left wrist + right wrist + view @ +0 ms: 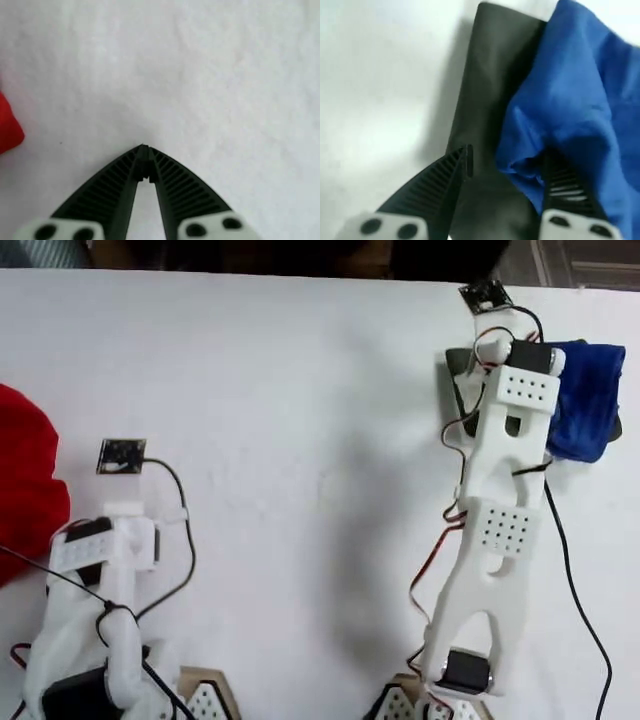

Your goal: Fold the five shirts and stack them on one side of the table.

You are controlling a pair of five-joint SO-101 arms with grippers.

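Gripper (509,155) at right, parted, straddles blue shirt (588,390) edge, shirt lengthwise front-to-back.

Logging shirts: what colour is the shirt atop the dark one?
Blue; the shirt shows best in the right wrist view.

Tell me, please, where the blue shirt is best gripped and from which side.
Probably at its rumpled edge, where the blue shirt lies bunched over the dark shirt. That raised fold gives the fingers something to pinch. Come down from above on the dark shirt's side. The open right gripper straddles that edge.
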